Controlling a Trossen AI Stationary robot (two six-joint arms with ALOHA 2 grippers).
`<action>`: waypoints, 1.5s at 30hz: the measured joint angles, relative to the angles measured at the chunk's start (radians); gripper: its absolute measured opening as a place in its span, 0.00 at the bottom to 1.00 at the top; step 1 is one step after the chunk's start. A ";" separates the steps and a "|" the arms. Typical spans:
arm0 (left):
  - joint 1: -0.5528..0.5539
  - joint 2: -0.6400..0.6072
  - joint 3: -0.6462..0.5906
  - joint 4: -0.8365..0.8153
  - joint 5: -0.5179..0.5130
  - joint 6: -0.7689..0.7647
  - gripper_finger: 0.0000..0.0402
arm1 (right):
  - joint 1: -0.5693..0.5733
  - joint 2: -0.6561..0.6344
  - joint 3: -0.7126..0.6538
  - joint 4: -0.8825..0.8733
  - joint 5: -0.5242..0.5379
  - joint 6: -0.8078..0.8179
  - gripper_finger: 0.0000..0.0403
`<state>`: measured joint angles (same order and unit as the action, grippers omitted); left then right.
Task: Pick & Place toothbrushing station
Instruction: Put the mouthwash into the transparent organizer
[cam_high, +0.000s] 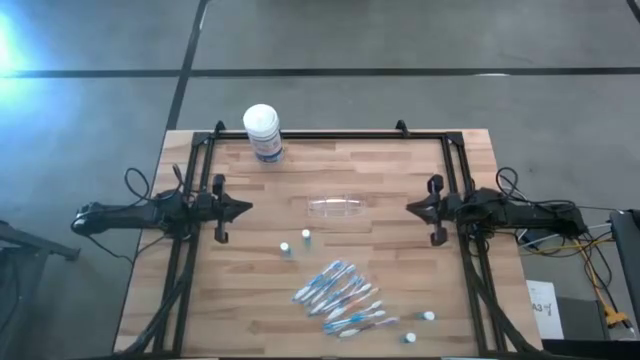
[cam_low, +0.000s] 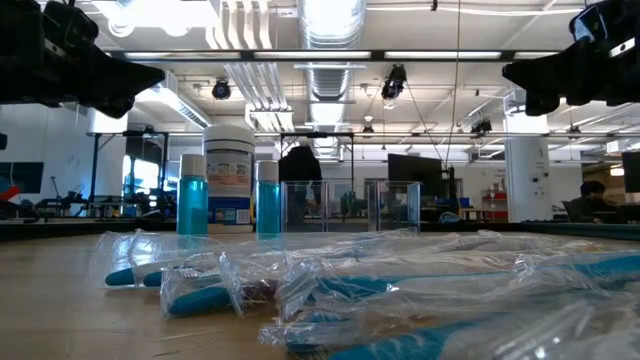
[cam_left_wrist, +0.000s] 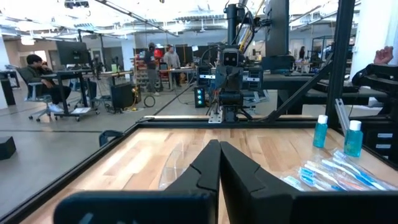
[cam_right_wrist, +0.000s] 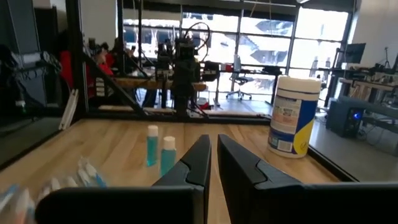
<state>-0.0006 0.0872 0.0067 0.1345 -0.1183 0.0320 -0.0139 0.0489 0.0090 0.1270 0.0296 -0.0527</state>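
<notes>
Clear divided holder upright; wrapped toothbrushes (cam_high: 343, 297) heaped; both arms' fingers pressed together, empty.

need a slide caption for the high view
Both arms wait at the table's sides, left gripper and right gripper shut, clear divided holder standing between them, toothbrushes piled nearer the front.

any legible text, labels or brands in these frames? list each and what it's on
None can be read.
Canister: its blue and yellow label carries print, too blurred to read.
Paper sheet beside the table: marks too small to read.
Toothbrushes and small tubes: no legible print.
</notes>
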 joint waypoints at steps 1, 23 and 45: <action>0.000 0.000 0.000 0.001 -0.011 -0.010 0.03 | 0.000 0.008 0.000 0.000 0.000 -0.010 0.07; -0.066 0.853 0.993 -0.674 -0.209 -0.163 0.01 | 0.000 0.051 0.000 0.032 -0.002 -0.031 0.07; -0.247 1.395 1.531 -1.224 -0.124 -0.184 0.44 | 0.000 0.051 0.000 0.002 -0.003 0.042 0.07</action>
<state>-0.2480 1.4820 1.5379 -1.0891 -0.2427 -0.1516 -0.0135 0.0996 0.0093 0.1286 0.0269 -0.0105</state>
